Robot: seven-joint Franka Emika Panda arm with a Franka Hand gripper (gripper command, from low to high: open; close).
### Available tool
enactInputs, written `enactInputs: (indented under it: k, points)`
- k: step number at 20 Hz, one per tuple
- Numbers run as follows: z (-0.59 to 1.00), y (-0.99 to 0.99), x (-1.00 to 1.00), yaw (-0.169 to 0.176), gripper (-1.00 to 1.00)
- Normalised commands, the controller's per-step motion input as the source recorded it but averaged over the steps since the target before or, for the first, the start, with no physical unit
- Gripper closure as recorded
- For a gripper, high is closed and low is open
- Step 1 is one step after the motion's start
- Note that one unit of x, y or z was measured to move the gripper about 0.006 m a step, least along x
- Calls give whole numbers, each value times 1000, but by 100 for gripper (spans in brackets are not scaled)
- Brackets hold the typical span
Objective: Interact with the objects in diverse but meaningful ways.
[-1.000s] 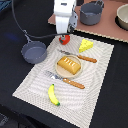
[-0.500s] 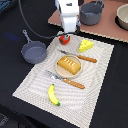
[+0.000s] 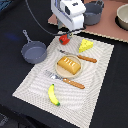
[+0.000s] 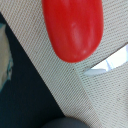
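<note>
The red tomato [image 3: 64, 38] lies at the far edge of the striped placemat [image 3: 100, 75]. My gripper [image 3: 65, 31] hangs directly over it, very close; the jaws stand wide open. In the wrist view the tomato [image 4: 72, 27] fills much of the picture and one fingertip shows at the left edge. The yellow cheese wedge [image 3: 86, 45] lies to the exterior view's right of the tomato. The golden-brown bread loaf [image 3: 69, 65] sits on the round tan plate [image 3: 58, 73]. The yellow banana with a green tip [image 3: 52, 95] lies at the mat's near edge.
An orange-handled knife [image 3: 80, 57] lies behind the plate and an orange-handled fork [image 3: 66, 80] in front of it. A grey pan [image 3: 33, 51] stands off the mat at the exterior view's left. A grey pot [image 3: 93, 12] and a bowl [image 3: 122, 17] stand at the back.
The hand has turned above the tomato. The tomato and the other objects have not moved.
</note>
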Motion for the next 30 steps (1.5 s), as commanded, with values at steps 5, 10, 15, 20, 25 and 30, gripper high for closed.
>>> enactInputs:
  k: [5, 10, 15, 20, 25, 30]
  points:
    - [-213, 2, 17, 74, -100]
    - [-226, 104, 37, 67, -100]
    - [-290, 134, 12, 74, -100]
    - [-323, 62, 0, 85, 100]
    - [-241, 17, 0, 80, 100]
    - [144, 0, 34, 63, 100]
